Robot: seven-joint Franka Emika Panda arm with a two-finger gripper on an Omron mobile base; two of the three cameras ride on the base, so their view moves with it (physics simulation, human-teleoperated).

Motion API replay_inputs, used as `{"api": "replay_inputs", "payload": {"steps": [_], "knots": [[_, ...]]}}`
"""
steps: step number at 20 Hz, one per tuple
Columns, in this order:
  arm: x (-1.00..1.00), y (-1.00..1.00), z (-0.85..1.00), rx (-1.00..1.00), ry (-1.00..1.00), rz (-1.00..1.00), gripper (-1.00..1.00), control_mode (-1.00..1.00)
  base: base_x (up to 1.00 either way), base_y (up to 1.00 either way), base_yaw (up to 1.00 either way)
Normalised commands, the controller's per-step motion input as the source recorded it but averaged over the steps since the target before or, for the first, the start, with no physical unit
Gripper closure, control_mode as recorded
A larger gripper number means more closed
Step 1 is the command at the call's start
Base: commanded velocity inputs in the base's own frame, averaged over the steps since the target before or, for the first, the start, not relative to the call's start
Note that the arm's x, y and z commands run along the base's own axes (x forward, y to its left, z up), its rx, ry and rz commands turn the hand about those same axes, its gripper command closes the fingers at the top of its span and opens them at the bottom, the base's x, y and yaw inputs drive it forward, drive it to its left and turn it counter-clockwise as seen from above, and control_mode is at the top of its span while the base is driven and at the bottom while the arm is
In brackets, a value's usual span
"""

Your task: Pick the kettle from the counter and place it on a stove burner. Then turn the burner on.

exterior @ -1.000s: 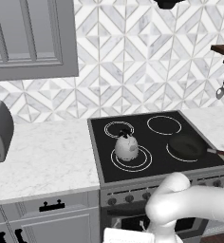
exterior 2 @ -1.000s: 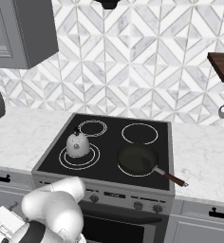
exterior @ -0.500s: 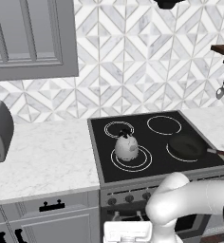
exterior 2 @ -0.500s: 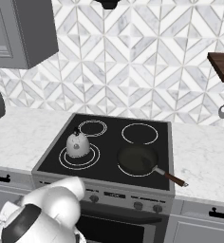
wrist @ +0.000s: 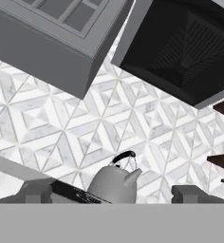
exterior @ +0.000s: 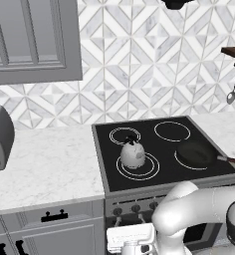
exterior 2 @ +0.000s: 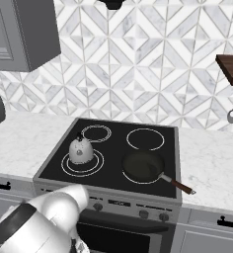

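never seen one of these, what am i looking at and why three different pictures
This is a simulated kitchen with a white robot arm on a mobile base. Two pictures come from cameras on the base, behind the arm to its left and right, looking down at the black cooktop. The third comes from a camera on the hand, low and tilted, so the room looks slanted. A pale kettle sits on the large double-ringed burner, which is dark. A frying pan rests on another burner. The gripper is open and holds nothing; the kettle shows between its fingertips.

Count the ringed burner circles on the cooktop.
4: front left under the kettle, back left, back right, front right under the frying pan.
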Motion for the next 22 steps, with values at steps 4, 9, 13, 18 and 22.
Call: {"api": "replay_inputs", "payload": {"steps": [4,9,13,18,22], "knots": [[0.12,-0.11,-0.22,0.05,0.0,0.12,-1.0,-1.0,0.0,0.0,0.0],[0.11,-0.2,-0.22,0.16,0.0,0.1,-1.0,-1.0,0.0,0.0,0.0],[0.15,-0.23,-0.18,0.26,0.02,0.09,-1.0,-1.0,0.0,0.0,0.0],[0.17,-0.21,-0.14,0.31,0.02,0.11,-1.0,-1.0,0.0,0.0,0.0],[0.22,-0.09,-0.04,0.35,0.05,0.16,-1.0,-1.0,0.0,0.0,0.0]]}}
